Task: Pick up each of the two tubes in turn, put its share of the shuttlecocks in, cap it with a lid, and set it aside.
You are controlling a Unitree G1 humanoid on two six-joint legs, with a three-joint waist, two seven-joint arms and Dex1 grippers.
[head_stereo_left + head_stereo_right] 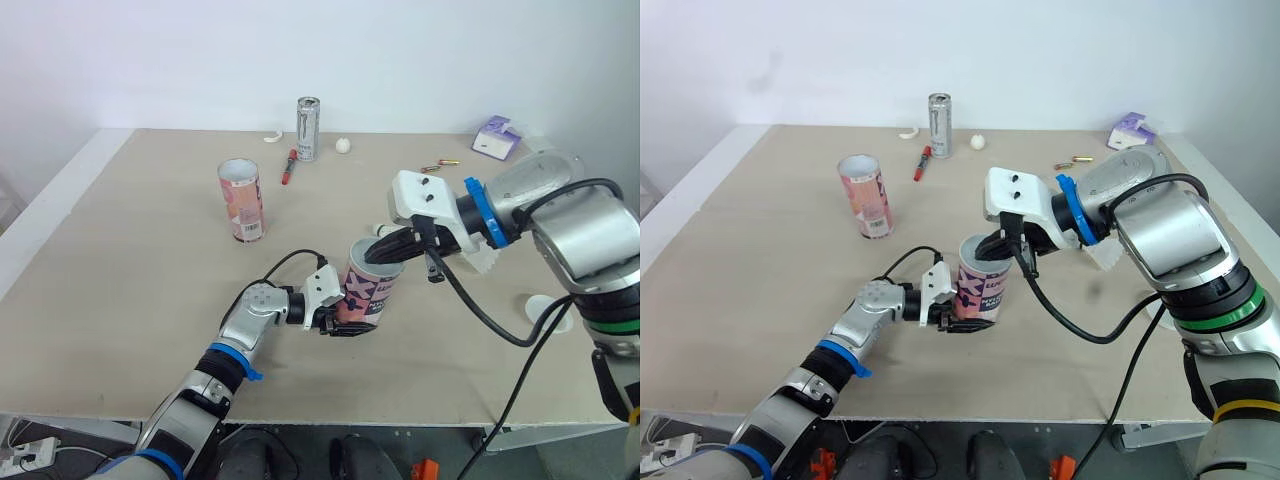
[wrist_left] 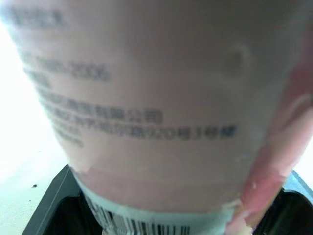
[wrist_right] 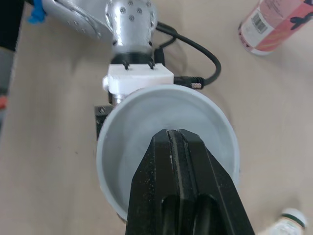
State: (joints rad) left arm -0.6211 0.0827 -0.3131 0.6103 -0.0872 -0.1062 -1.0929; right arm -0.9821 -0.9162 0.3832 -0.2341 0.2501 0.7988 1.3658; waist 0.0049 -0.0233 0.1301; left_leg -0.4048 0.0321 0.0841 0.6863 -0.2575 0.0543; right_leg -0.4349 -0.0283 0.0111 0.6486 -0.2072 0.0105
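Note:
A pink printed tube (image 1: 372, 288) stands tilted near the table's middle, its mouth capped with a pale lid. My left gripper (image 1: 348, 322) is shut on the tube's lower end; the left wrist view has the tube's label (image 2: 161, 98) right up close. My right gripper (image 1: 386, 252) sits at the tube's mouth. In the right wrist view its fingers (image 3: 176, 147) are pressed together over the pale lid of the tube (image 3: 115, 147), with nothing visible between them. A second pink tube (image 1: 242, 200) stands upright and open farther back on the left. A white shuttlecock (image 1: 486, 262) lies partly under my right arm.
A silver drink can (image 1: 308, 128), a red pen (image 1: 289, 166) and a small white ball (image 1: 343, 144) sit near the far edge. A purple box (image 1: 497, 136) is at the back right. A white round lid (image 1: 543, 308) lies by the right edge.

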